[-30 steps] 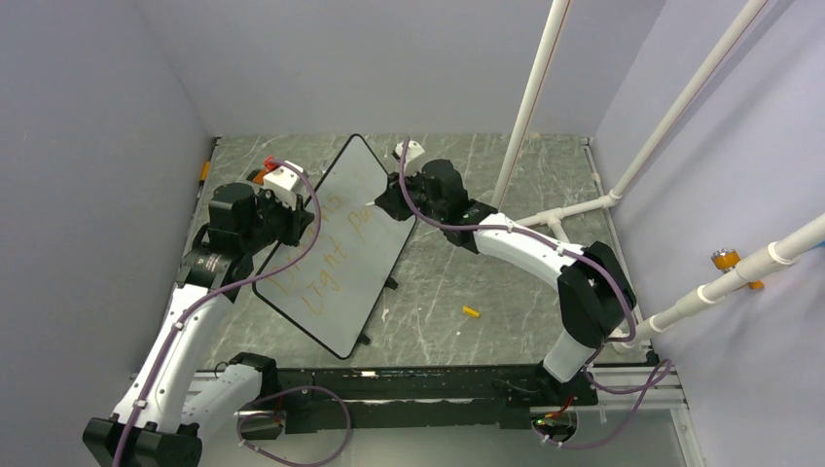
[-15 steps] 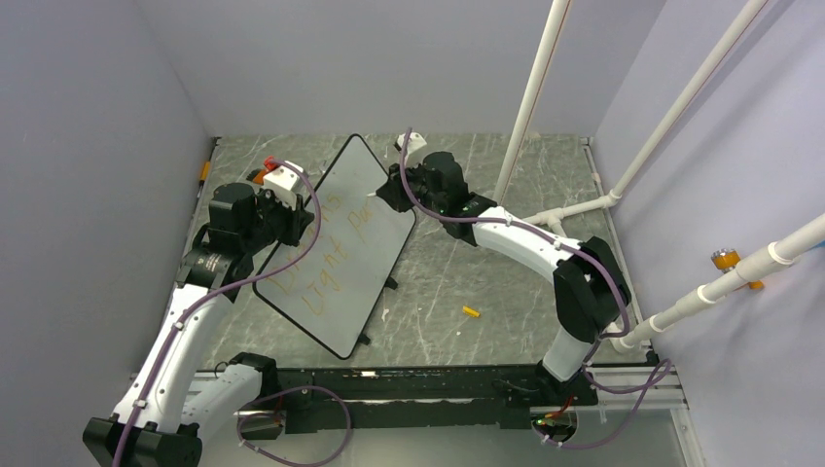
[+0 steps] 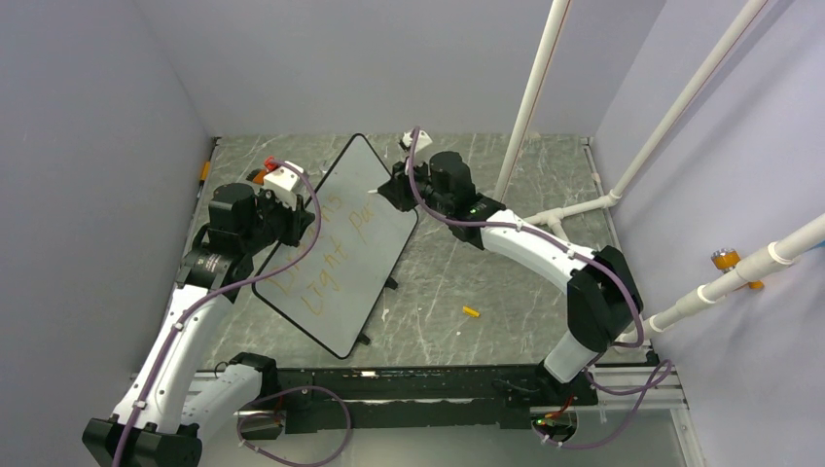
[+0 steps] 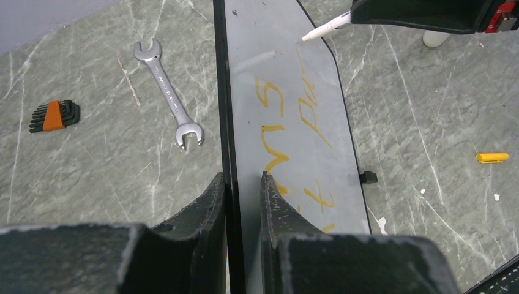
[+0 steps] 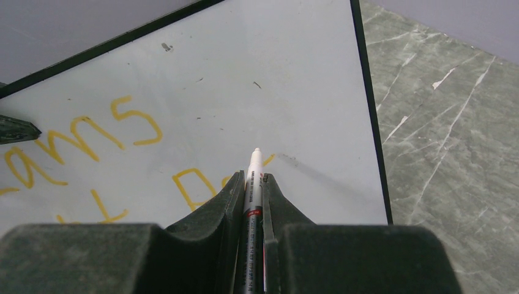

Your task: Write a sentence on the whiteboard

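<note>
The whiteboard (image 3: 340, 277) stands tilted on the table, propped on one edge. The sentence (image 3: 331, 243) is in orange-yellow, with "Light" and "Pa" legible in the lower line. My left gripper (image 3: 297, 222) is shut on the board's black left rim (image 4: 231, 153). My right gripper (image 3: 387, 195) is shut on a white marker (image 5: 253, 174) at the board's upper right. The marker tip (image 4: 308, 37) sits at or just off the white surface (image 5: 257, 73), right of "Pa" (image 5: 193, 184). The letters "ans" (image 5: 92, 138) lie to its left.
A steel wrench (image 4: 168, 92) and an orange hex-key set (image 4: 54, 115) lie on the table behind the board. A yellow marker cap (image 3: 471, 312) lies on the table to the board's right. White pipes (image 3: 530, 97) rise at the right. Grey walls close in all round.
My right gripper with the marker has shifted slightly up and away along the board. The left gripper and the board have not moved.
</note>
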